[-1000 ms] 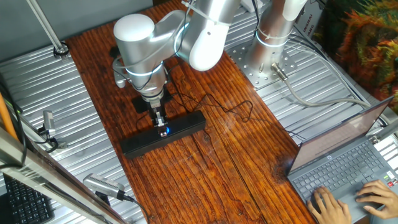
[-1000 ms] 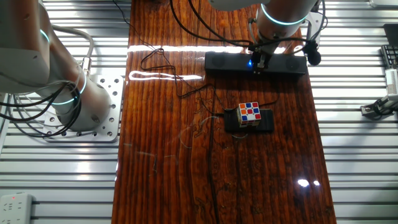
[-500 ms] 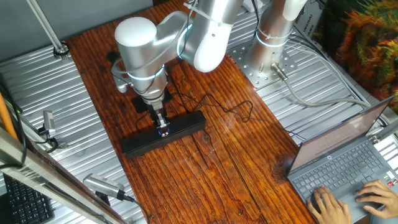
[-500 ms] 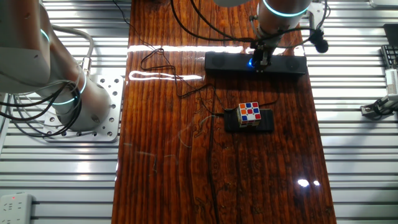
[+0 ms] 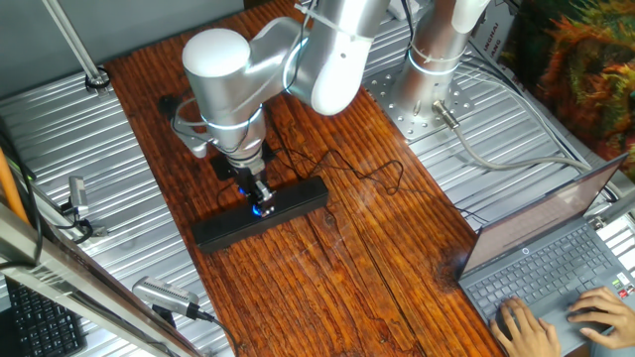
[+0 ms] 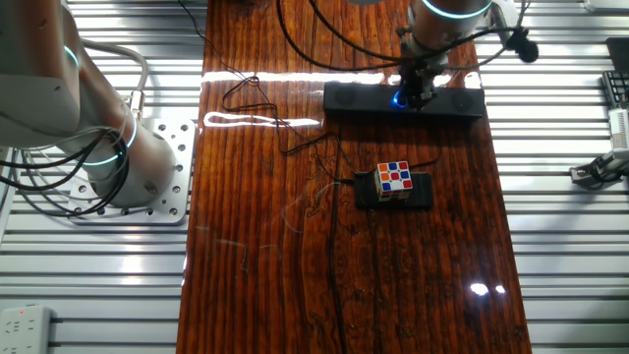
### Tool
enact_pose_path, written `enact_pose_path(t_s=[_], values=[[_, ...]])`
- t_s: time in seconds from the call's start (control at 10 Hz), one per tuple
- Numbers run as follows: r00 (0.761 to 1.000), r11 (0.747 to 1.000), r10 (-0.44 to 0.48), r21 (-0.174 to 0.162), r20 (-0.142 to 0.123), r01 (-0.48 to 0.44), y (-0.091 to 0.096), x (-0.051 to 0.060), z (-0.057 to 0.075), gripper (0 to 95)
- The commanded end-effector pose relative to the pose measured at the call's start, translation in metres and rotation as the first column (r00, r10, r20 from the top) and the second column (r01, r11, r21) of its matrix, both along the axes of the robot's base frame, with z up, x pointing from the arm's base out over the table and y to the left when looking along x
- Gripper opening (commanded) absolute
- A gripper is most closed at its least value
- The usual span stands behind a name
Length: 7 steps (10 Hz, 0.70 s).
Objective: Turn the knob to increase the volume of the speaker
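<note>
The speaker (image 5: 260,211) is a long black bar lying across the wooden table; in the other fixed view (image 6: 364,100) it lies near the far end. The knob (image 5: 262,208) shows only as a blue glow at its middle (image 6: 398,99). My gripper (image 5: 260,201) points straight down onto the knob, its fingers closed around it (image 6: 409,95). The knob's black dial itself is hidden by the fingers.
A multicoloured cube (image 6: 394,179) sits on a small black pad (image 6: 421,191) mid-table. The speaker's thin cable (image 5: 382,175) loops over the wood. A laptop (image 5: 556,260) with typing hands stands at the right. A second arm's base (image 6: 118,162) stands beside the table.
The wrist has rotated about the vertical axis while staying on the knob; the side protrusion of the gripper swung round. The speaker has not moved.
</note>
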State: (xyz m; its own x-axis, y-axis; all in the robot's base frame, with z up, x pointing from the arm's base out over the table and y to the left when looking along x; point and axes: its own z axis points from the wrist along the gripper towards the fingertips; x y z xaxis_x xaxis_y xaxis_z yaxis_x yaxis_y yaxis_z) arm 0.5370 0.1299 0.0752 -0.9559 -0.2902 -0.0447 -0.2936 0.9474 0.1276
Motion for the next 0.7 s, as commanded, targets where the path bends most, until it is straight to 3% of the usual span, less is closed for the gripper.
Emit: enact_pose_path(t_s=[0.1,0.2,0.3,0.4,0.7], values=[[0.914,0.915,0.404,-0.026,0.033,-0.404,0.0019,-0.0001,0.0023,38.0],[0.851,0.851,0.524,-0.064,0.030,-0.522,0.0020,-0.0002,0.0024,38.0],[0.815,0.814,0.579,-0.083,0.028,-0.575,0.0020,-0.0003,0.0026,38.0],[0.741,0.740,0.671,-0.101,0.034,-0.666,0.0022,-0.0005,0.0030,38.0],[0.660,0.661,0.750,-0.111,0.046,-0.742,0.0024,-0.0008,0.0033,38.0]])
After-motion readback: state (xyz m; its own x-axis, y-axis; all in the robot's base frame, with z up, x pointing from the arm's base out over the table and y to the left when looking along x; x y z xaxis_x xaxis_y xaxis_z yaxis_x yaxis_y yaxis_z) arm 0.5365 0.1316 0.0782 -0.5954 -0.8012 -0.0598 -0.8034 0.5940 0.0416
